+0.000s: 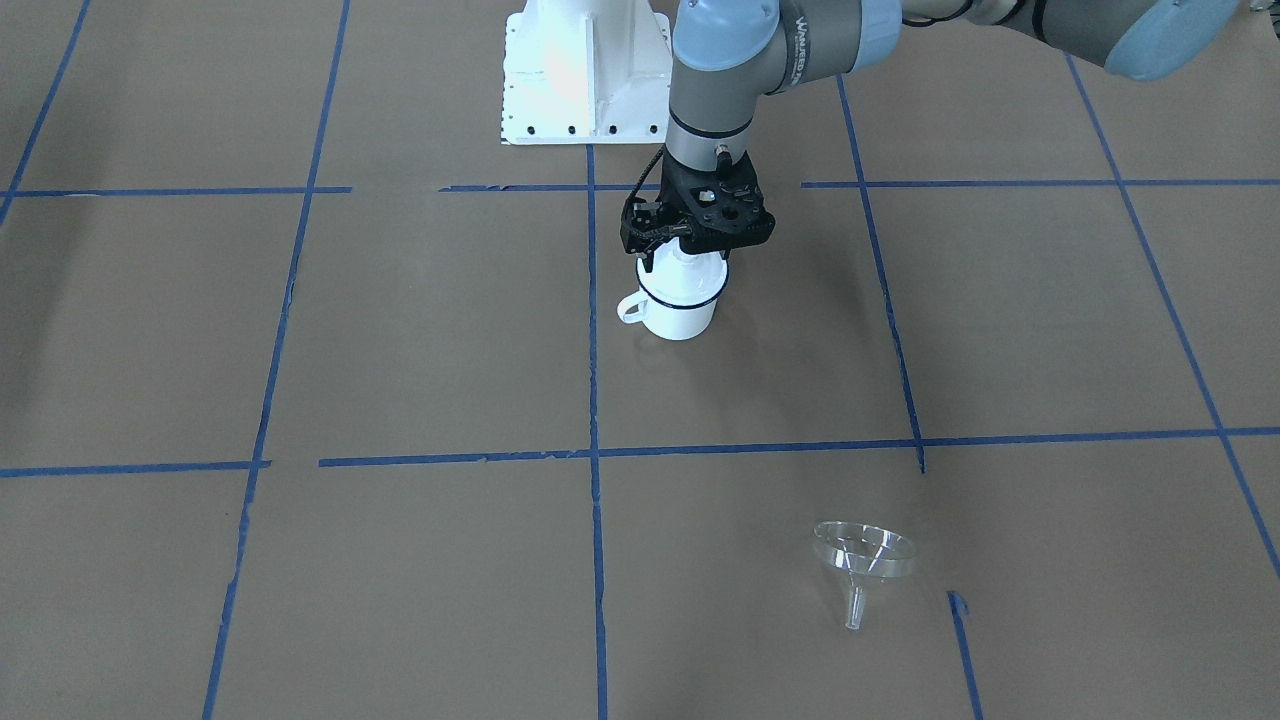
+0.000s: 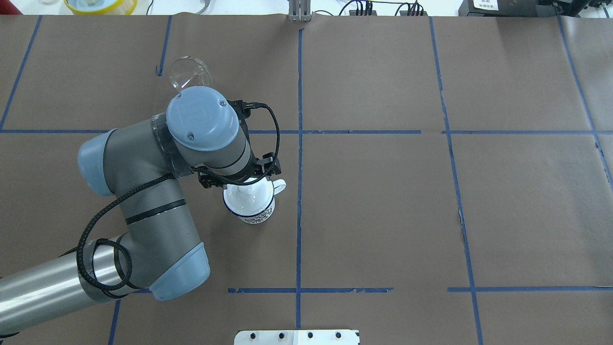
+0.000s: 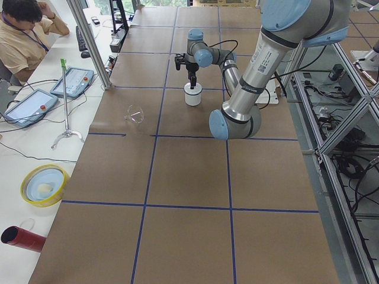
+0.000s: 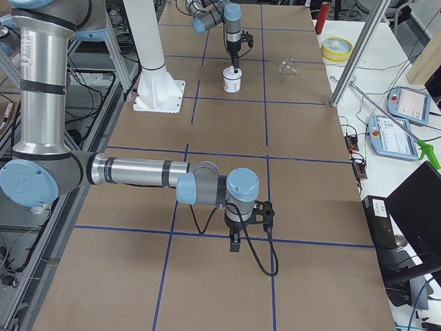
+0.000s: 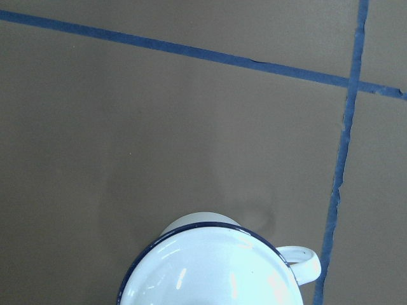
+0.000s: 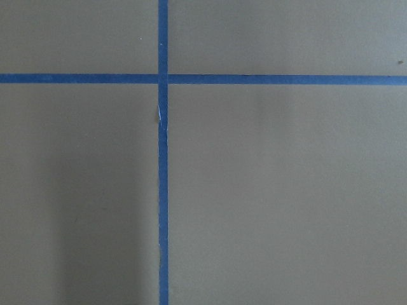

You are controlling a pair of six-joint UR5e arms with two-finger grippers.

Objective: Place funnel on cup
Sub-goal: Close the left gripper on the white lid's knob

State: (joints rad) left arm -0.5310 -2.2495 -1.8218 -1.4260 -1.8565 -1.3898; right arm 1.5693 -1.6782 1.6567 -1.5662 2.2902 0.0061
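Broadly, a brown surface (image 1: 400, 330) gridded with blue tape (image 1: 593, 400) filled every view. The left arm (image 2: 143, 158) reached from the overhead view's left to mid-frame. Its pincer (image 1: 683, 255) was down at the knob of a white lid (image 1: 692, 280) sitting on the enamel cup (image 1: 678, 312); clamped or not, I could not tell. The right pincer (image 4: 235, 245) hung over the surface, open and empty. The clear funnel (image 1: 864, 552) lay tipped at the front view's lower right, well apart from the cup.
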